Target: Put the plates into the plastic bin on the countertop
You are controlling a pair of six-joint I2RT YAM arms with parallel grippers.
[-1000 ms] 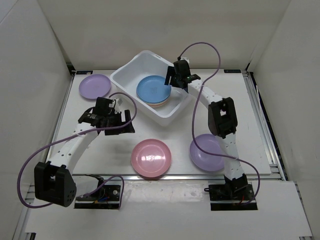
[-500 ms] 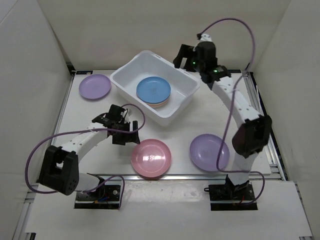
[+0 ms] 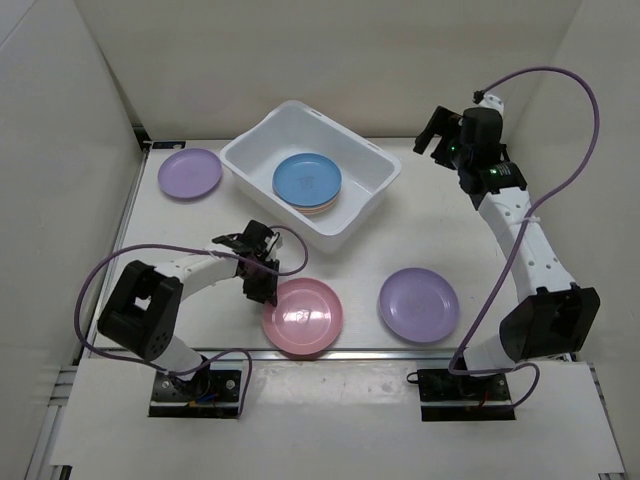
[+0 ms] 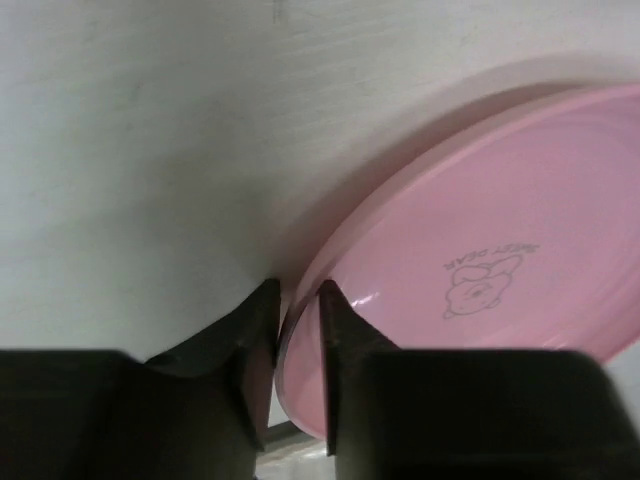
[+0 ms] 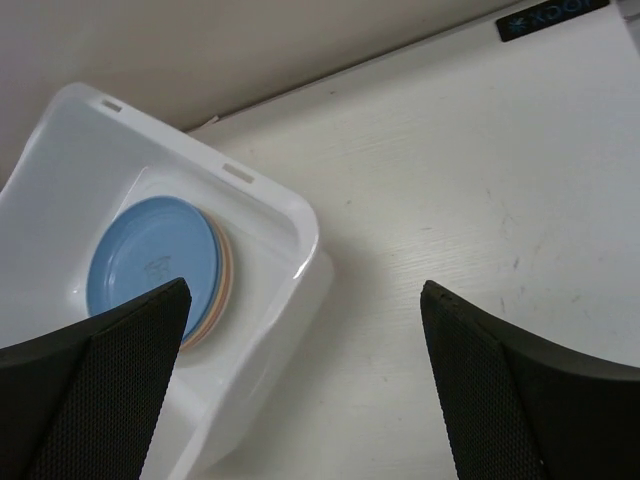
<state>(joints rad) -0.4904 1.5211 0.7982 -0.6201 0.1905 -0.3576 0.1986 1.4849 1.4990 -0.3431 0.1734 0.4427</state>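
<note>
A pink plate [image 3: 303, 316] lies on the countertop [image 3: 500, 250] near the front edge. My left gripper [image 3: 262, 283] is shut on its left rim; in the left wrist view the fingers pinch the rim of the pink plate [image 4: 500, 270], one on each side, at the left gripper [image 4: 298, 290]. The white plastic bin [image 3: 352, 222] stands at the back centre with a blue plate [image 3: 307, 180] on top of a small stack inside. My right gripper [image 3: 435, 135] hovers open and empty to the right of the bin. Its own view shows the right gripper [image 5: 303, 290], the bin [image 5: 290, 205] and the blue plate [image 5: 150, 255].
One purple plate [image 3: 418, 304] lies at the front right, beside the right arm's base. Another purple plate [image 3: 190, 172] lies at the back left, next to the bin. White walls enclose the table on three sides, and a metal rail runs along the front.
My left gripper moved right and forward to the pink plate's rim and shut on it. The right arm drew back from over the bin to the back right, jaws open.
</note>
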